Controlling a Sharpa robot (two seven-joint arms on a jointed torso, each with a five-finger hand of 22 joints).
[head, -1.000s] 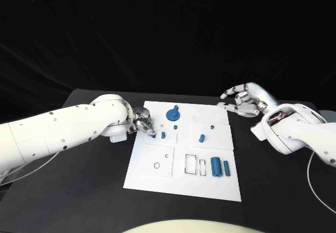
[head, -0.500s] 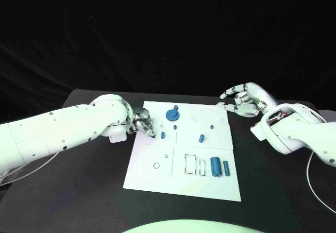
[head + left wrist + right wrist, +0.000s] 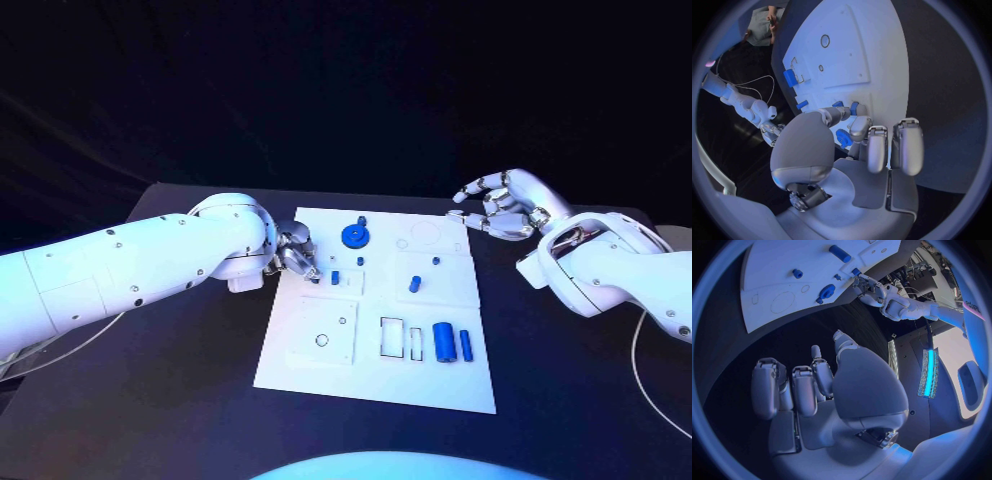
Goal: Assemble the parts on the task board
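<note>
- Now the left hand [image 3: 293,253] sits at the board's [image 3: 325,372] left edge, near its far corner, fingers curled down toward the white surface.
- From the left wrist view, that hand's [image 3: 856,150] fingertips [image 3: 859,126] gather close around a small blue peg [image 3: 854,108] at the board [image 3: 873,60]; whether they actually pinch it I cannot tell.
- Just beside those fingers in the head view stand two small blue pegs [image 3: 335,277], and a blue disc [image 3: 353,236] lies a little farther up the board.
- Right hand [image 3: 498,207] hovers off the board's far right corner, over the black table [image 3: 173,400], fingers spread and loosely curved, holding nothing.
- In the right wrist view its [image 3: 811,390] fingers stand apart with nothing between them.
- Mid-board, a blue peg [image 3: 415,283] stands near another small one [image 3: 434,264].
- Nearer the robot, two blue cylinders [image 3: 443,342] lie side by side next to outlined rectangular slots [image 3: 391,337].
- A ring outline [image 3: 323,340] marks the board's near-left panel.
</note>
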